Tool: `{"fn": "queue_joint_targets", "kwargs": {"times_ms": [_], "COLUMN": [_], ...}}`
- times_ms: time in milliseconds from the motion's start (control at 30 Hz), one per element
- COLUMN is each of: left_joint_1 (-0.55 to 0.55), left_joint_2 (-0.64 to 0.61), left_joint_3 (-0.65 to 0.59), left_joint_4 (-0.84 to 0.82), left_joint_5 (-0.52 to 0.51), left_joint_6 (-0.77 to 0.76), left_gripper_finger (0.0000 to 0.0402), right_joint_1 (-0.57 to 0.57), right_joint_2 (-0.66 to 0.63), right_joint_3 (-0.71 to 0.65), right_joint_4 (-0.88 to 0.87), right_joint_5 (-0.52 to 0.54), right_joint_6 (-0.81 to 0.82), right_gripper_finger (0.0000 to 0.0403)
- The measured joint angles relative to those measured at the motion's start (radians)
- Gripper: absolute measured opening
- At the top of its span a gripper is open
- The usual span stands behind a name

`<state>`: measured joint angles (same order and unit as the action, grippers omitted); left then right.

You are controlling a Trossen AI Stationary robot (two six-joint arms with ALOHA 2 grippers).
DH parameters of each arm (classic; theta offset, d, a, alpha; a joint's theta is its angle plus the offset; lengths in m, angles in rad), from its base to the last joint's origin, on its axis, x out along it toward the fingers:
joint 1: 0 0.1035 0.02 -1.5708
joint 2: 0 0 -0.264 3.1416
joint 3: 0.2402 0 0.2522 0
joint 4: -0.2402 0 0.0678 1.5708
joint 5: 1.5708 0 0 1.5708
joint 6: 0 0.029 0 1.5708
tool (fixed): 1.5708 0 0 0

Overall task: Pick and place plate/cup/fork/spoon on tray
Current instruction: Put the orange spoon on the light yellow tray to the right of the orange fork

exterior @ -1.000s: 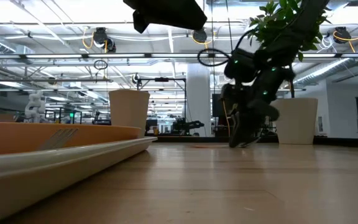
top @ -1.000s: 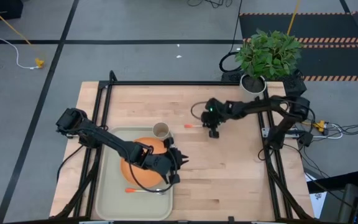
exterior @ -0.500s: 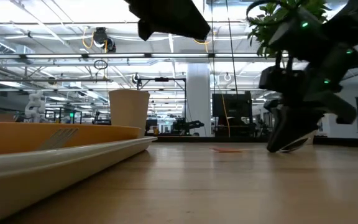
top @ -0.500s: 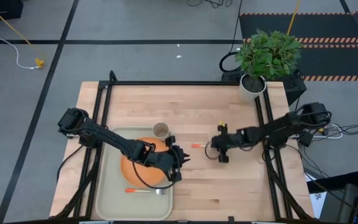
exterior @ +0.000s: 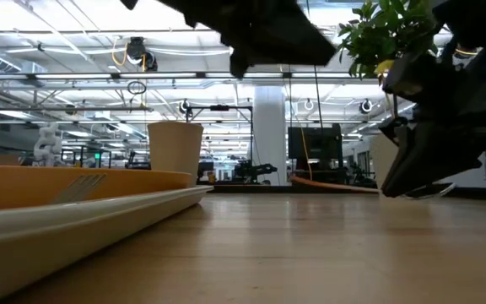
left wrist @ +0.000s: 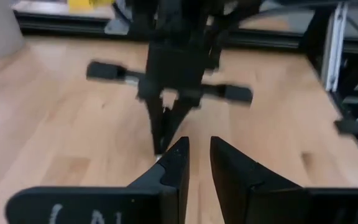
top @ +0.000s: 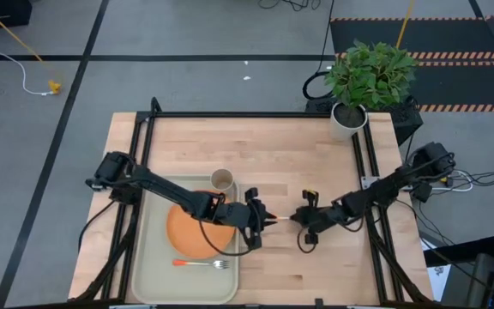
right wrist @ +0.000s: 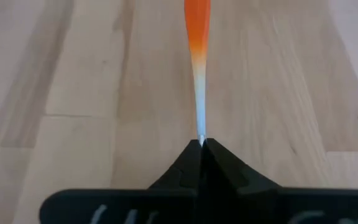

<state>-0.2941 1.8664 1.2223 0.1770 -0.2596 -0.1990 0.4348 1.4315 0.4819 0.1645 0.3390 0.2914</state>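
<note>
Right gripper (top: 299, 218) sits near table centre, fingers pinched tight on the metal end of the spoon (right wrist: 197, 37); the orange handle projects forward from the fingertips toward 9 o'clock, lifted off the wood in the low view (exterior: 332, 181). Spoon bowl hidden inside the grip.

Left gripper (top: 264, 216) faces it from 9 o'clock, well above the handle. Its fingers (left wrist: 173, 165) stand narrowly apart with a slim gap between them; they do not touch the handle.

Tray (top: 148, 257) lies at 7 o'clock on the table. Plate (top: 191, 232) rests on the tray, partly under the left arm. Fork (top: 202, 263) lies on the tray at 6 o'clock of the plate, handle pointing to 9 o'clock. Cup (top: 222, 180) stands upright at the tray's 1 o'clock corner; whether it is on the tray or just outside the rim cannot be told.

Potted plant (top: 369, 73) stands at the table's 1 o'clock corner
</note>
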Motion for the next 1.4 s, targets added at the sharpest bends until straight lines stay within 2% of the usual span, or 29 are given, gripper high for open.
{"fn": "queue_joint_targets", "kwargs": {"times_ms": [200, 400, 500, 633, 800, 867, 1167, 1400], "left_joint_1": [0.028, 0.036, 0.035, 0.037, 0.042, 0.045, 0.065, 0.065], "left_joint_2": [0.059, 0.129, 0.145, 0.183, 0.239, 0.242, 0.277, 0.276], "left_joint_3": [0.007, 0.097, 0.140, 0.185, 0.227, 0.227, 0.236, 0.236], "left_joint_4": [-0.004, -0.042, -0.153, -0.207, -0.199, -0.245, -0.256, -0.242], "left_joint_5": [0.073, 0.070, 0.039, 0.023, 0.032, 0.031, 0.033, 0.037], "left_joint_6": [-0.004, 0.004, 0.004, 0.009, 0.017, 0.022, 0.007, 0.011], "left_gripper_finger": [0.0072, 0.0138, 0.0170, 0.0187, 0.0188, 0.0188, 0.0186, 0.0128], "right_joint_1": [0.016, 0.016, 0.016, 0.016, 0.018, 0.018, 0.018, 0.018], "right_joint_2": [-0.001, -0.001, -0.002, -0.002, -0.002, -0.002, -0.002, -0.002], "right_joint_3": [0.000, 0.002, 0.002, 0.002, 0.003, 0.002, 0.002, 0.003], "right_joint_4": [0.062, 0.109, 0.114, 0.141, 0.165, 0.168, 0.190, 0.190], "right_joint_5": [0.024, 0.025, 0.027, 0.029, 0.027, 0.027, 0.026, 0.026], "right_joint_6": [0.000, 0.011, 0.013, 0.012, 0.006, 0.000, -0.004, -0.008], "right_gripper_finger": [0.0000, 0.0000, 0.0000, 0.0000, 0.0000, 0.0000, 0.0000, 0.0000]}}
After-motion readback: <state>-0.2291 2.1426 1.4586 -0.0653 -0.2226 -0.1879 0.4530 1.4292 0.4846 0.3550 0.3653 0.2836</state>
